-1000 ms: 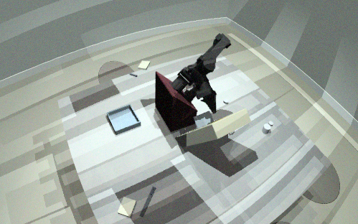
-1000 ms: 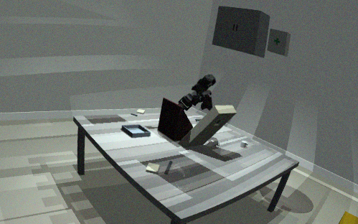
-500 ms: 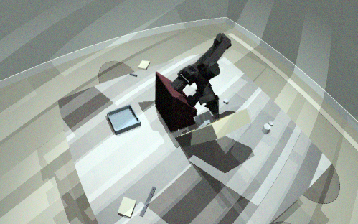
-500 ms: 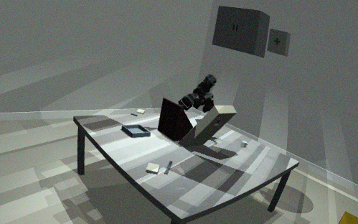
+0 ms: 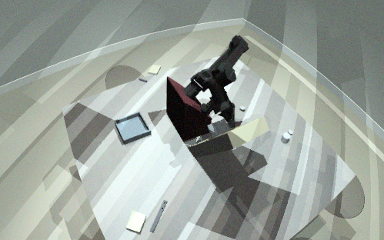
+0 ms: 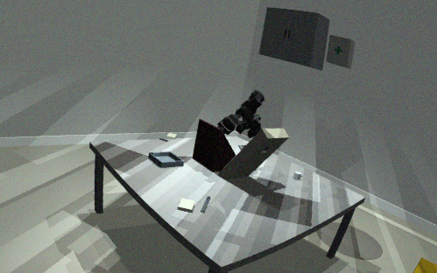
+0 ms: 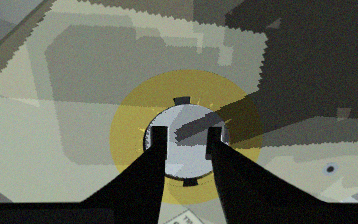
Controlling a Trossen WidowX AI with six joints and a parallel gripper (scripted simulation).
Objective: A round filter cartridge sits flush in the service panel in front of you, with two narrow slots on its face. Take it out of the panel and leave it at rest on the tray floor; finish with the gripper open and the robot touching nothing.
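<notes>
The filter cartridge (image 7: pixel 186 142) sat flush in the tilted service panel (image 7: pixel 71 110), ringed in yellow, with the fingertips entered into its two face slots. The jaws stood partly apart inside those slots, clamped on nothing. A label below the cartridge was unreadable; the tray (image 5: pixel 132 128) lay well apart on the striped tabletop (image 6: pixel 238 219), and a green cross marked a wall box (image 6: pixel 340 51).

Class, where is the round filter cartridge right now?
In the wrist view the filter cartridge sits mid-frame inside the yellow ring on the panel, with the jaws reaching its two slots.
</notes>
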